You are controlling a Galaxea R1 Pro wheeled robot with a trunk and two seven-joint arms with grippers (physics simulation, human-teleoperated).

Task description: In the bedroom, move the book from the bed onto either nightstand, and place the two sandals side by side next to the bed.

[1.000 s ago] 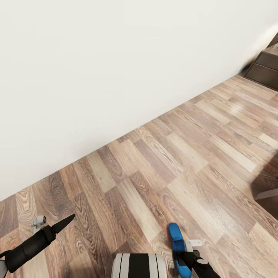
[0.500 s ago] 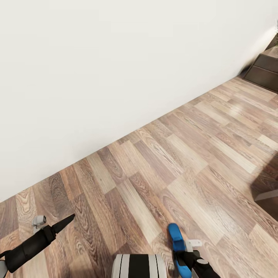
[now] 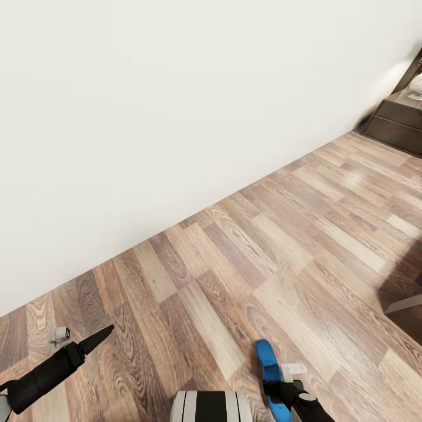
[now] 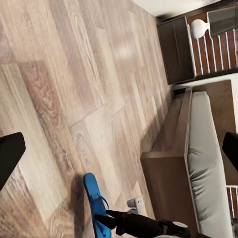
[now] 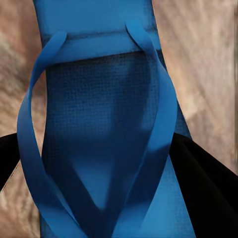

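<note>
At the near left, the left pincer [image 3: 97,339] hangs over the wood floor [image 3: 281,234]; whether it is wide or narrow I cannot tell, and it carries nothing. At the near right, the right pincer [image 3: 280,388] is clamped on a blue sandal [image 3: 268,366], toe pointing toward me. Farther right lies the bed [image 4: 206,163], with a nightstand [image 3: 401,117] at the far right by the wall. To do this well, I judge the sandal should be kept level, carried to the bed's side, and set down flat with room left beside it for its mate.
</note>
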